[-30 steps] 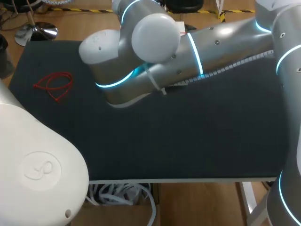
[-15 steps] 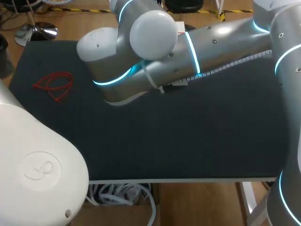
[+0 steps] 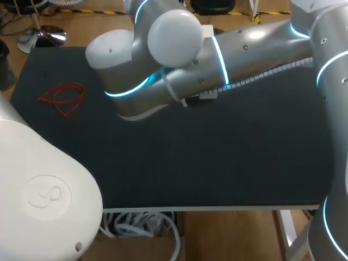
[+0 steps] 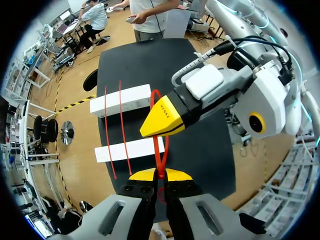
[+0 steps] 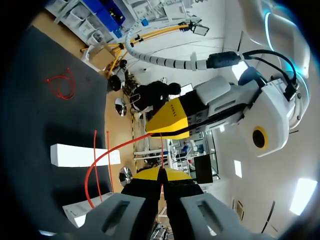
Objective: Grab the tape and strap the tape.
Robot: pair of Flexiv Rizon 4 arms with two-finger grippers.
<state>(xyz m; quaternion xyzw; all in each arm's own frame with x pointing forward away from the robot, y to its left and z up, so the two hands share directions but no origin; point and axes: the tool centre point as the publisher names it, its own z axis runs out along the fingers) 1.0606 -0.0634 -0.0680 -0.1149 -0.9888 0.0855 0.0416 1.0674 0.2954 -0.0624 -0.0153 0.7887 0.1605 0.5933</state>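
Left wrist view is showing the left gripper (image 4: 160, 175) pinching the thin red tape (image 4: 157, 150), which is looping toward its twelve o'clock, near the white blocks (image 4: 122, 100). The right gripper (image 5: 161, 172) is clamping the tape too. I am judging the tape light, limp and slippery, so gripping near an end looks best.

Loose coil (image 3: 62, 98) on the table (image 3: 217, 163) at its far left, right arm (image 3: 244, 51) crossing above the far side, two blocks (image 4: 121, 100) side by side along the table's edge, tape (image 4: 158, 145) pinched by left gripper (image 4: 160, 173) and right gripper (image 5: 161, 173), tip to tip above the blocks.
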